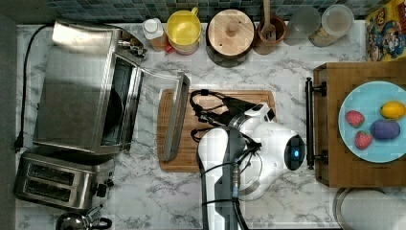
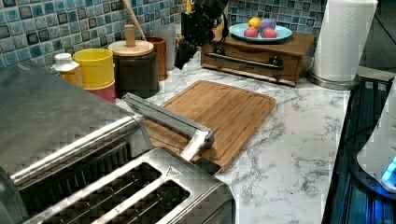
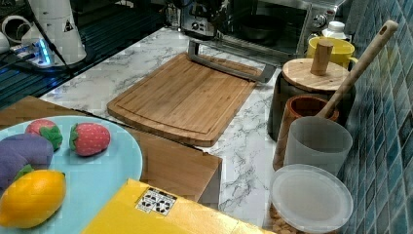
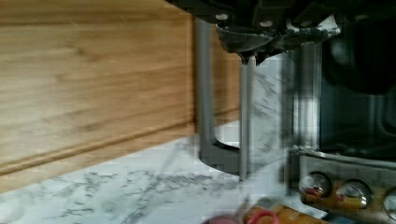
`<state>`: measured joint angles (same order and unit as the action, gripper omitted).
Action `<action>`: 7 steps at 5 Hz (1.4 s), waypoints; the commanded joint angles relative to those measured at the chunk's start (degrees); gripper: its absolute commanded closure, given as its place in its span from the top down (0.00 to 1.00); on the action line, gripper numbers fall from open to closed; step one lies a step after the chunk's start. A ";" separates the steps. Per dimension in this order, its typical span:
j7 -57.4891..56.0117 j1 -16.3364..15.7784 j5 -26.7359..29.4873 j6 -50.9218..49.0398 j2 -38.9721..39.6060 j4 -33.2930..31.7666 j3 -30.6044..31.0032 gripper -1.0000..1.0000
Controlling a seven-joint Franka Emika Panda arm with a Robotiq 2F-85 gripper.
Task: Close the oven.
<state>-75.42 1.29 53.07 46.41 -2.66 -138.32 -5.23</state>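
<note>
Large boxy stainless-steel toaster oven (image 1: 79,84) sits at the top view's left on the white marbled tabletop (image 1: 158,191). Brushed top shiny, interior dark. Its hinged glass door (image 1: 155,108) is dropped fully open, lying about level, and its metal bar handle (image 1: 176,117) overhangs the left edge of the rectangular bamboo cutting board (image 2: 224,109). In the left view the handle stands just above the board's near corner; contact cannot be judged.

Smaller two-slot steel toaster (image 1: 60,179) stands just beside the oven, below it in the top view.

White robot arm (image 1: 249,153) reaches over the board from the top view's lower edge. Black end effector (image 2: 185,50) hangs high above the board, well apart from the door handle, holding nothing. Its fingers are almost together.

Along the blue-tiled back wall, left to right in the top view: small white-capped bottle (image 1: 153,31), yellow mug (image 1: 183,29), dark canister with a round wooden lid (image 1: 231,32), brown cup holding a wooden spoon (image 1: 269,28).

At the top view's right, a wooden drawer box (image 1: 335,129) carries a pale blue plate (image 1: 366,98) with two toy strawberries (image 1: 355,118), a lemon (image 1: 393,109) and a purple piece (image 1: 385,129).
</note>
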 commanded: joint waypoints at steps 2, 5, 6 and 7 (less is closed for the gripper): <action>-9.18 -4.00 11.28 5.93 9.49 1.94 3.31 0.00; -13.72 -3.38 16.17 3.58 12.60 5.35 7.07 0.00; -12.19 -3.66 16.88 5.62 13.63 6.62 8.02 0.00; -10.85 -3.63 15.73 3.72 17.89 9.69 8.88 0.00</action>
<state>-84.71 -0.83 68.04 51.25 13.57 -137.87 1.45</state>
